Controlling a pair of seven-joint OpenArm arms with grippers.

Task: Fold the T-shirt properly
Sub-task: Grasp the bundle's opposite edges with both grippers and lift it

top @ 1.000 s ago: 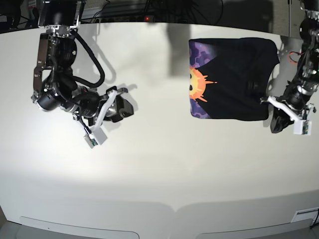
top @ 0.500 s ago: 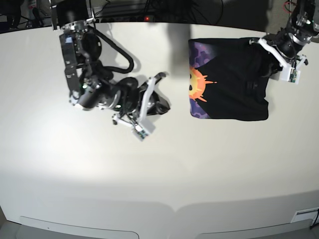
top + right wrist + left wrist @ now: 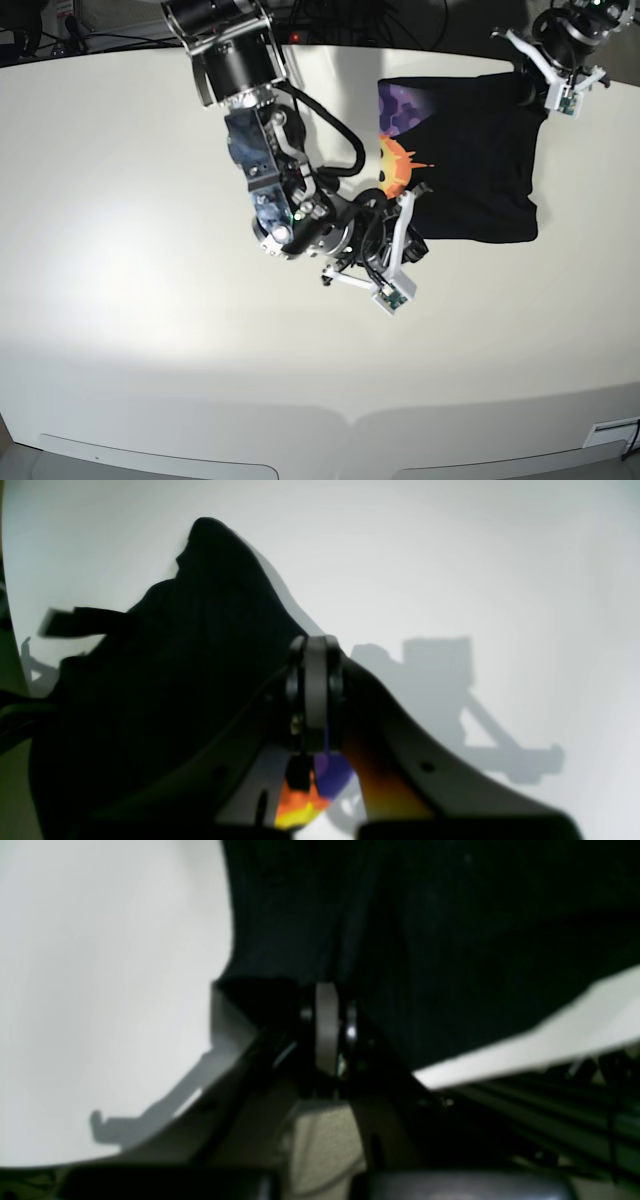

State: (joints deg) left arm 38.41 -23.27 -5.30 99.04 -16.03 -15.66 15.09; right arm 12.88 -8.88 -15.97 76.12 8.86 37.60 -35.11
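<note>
White worktop [image 3: 120,300] carries the T-shirt [image 3: 470,170] near its far right corner. We find the right gripper [image 3: 315,690] shut and empty above the shirt's printed edge, the left gripper [image 3: 327,1025] shut and empty above its far black corner.

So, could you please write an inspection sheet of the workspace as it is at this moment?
Surface: white table, curved far edge, arm shadows on it.
Job's things: the T-shirt, black, partly folded, purple and orange print showing on its left side in the base view.
Clutter: nothing seen.
Grippers: left pincer shut and empty over the T-shirt's far corner; right pincer shut and empty over its near printed corner.
Cables: black hose looping along the right arm; dark cables behind the table.
Surroundings: dark background beyond the far edge, details unclear.
</note>
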